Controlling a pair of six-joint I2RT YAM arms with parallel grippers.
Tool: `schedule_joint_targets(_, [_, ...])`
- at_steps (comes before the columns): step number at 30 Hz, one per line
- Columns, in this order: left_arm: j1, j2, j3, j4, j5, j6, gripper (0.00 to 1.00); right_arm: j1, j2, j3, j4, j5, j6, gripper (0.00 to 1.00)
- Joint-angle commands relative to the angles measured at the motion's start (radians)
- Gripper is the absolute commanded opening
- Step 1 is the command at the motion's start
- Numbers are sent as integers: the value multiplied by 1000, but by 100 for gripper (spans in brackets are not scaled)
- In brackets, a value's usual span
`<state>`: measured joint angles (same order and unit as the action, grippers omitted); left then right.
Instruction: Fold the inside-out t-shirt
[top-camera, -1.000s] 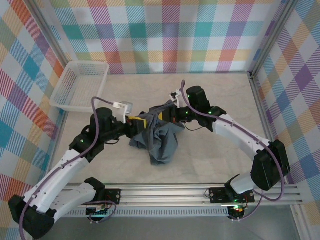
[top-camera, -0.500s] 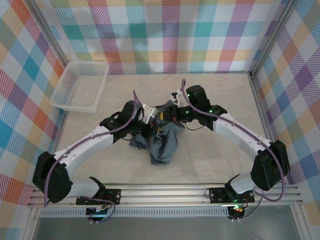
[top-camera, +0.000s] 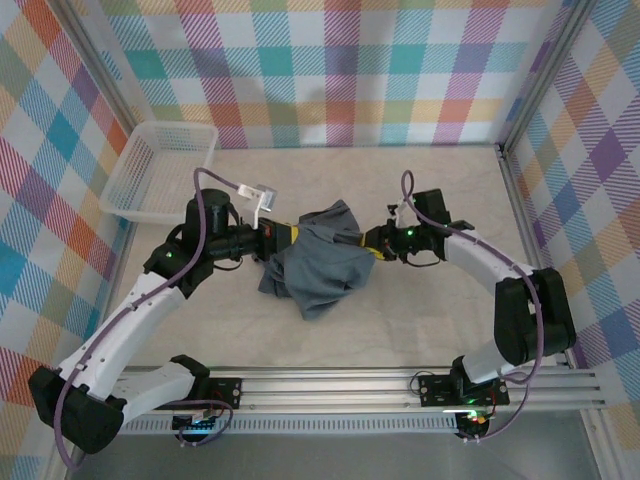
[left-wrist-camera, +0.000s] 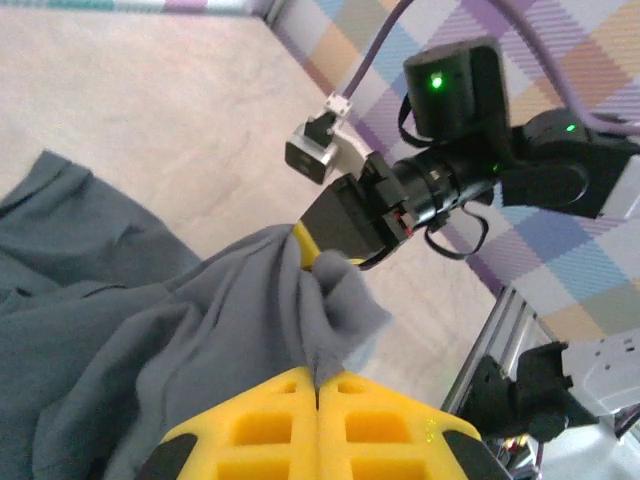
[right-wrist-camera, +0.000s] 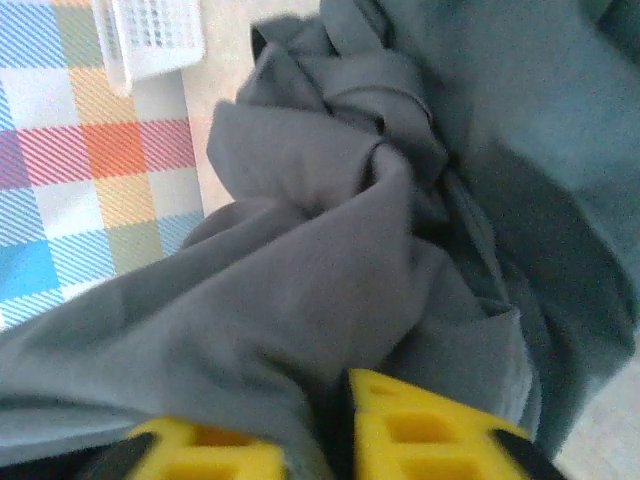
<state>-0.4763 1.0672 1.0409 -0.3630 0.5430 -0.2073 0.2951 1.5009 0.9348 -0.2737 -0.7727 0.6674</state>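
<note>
Between the closed yellow fingers (left-wrist-camera: 260, 430) of the left gripper (left-wrist-camera: 319, 382) a fold of the inside-out t-shirt (left-wrist-camera: 140, 330) was pinched, and no gap was visible between the two. Opposite to it, the right gripper (right-wrist-camera: 322, 410) had its fingers a little apart, with a thick bunch of the same cloth filling the narrow space between them, so it was gripping the shirt too. Seen from above, the two grippers faced each other from the left and from the right. The blue-grey garment was stretched between them along its far edge, while the rest of it lay crumpled on the middle of the table (top-camera: 440, 190), spreading toward the near side. A white basket (top-camera: 160, 172) stood at the far left corner, well apart from the shirt. Checked walls (top-camera: 330, 60) surrounded the table.
</note>
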Motion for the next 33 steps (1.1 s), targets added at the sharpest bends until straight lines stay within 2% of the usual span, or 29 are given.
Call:
schedule_joint_targets(1, [8,12,-10,-61,54,65,0,5,-107,19,-58,-10,-159,48])
schedule_joint_targets(3, [8,12,-28,-51,54,75,0,30,-205,11,-81,167,-306,73])
schedule_joint_targets(5, [7,9,-39,-31,59,75,0,77,-303,-53,11,304,-487,96])
schedule_joint_targets(7, [7,4,-50,-9,63,77,0,119,-374,-135,151,391,-677,100])
schedule_joint_targets(9, [8,0,-53,-6,62,86,0,139,-373,-158,224,404,-867,100])
schedule_joint_targets(12, [7,-1,-56,-7,63,94,0,166,-267,-66,118,355,-1045,100])
schedule_joint_targets(17, [8,-1,-47,-14,96,100,0,238,-61,81,19,351,-1130,91])
schedule_joint_targets(21, [8,-4,-37,-17,97,106,0,295,55,151,22,250,-1106,80])
schedule_joint_targets(24, [7,-14,-30,-17,99,112,0,326,96,188,-16,180,-1073,59])
schedule_joint_targets(25, [8,-20,-27,-19,82,117,0,328,93,187,-24,139,-1058,49])
schedule_joint_targets(28, [9,-27,-8,-49,-65,128,0,324,35,171,-66,71,-1041,21])
schedule_joint_targets(29, [15,-22,9,-62,-141,123,0,318,0,167,-82,66,-1028,6])
schedule_joint_targets(30, [23,-16,22,-67,-197,110,0,309,-32,165,-93,62,-1004,0])
schedule_joint_targets(31, [36,-3,36,-62,-257,92,0,294,-78,162,-95,55,-952,0])
schedule_joint_targets(33, [69,25,54,-31,-286,62,0,268,-165,154,-75,36,-843,0])
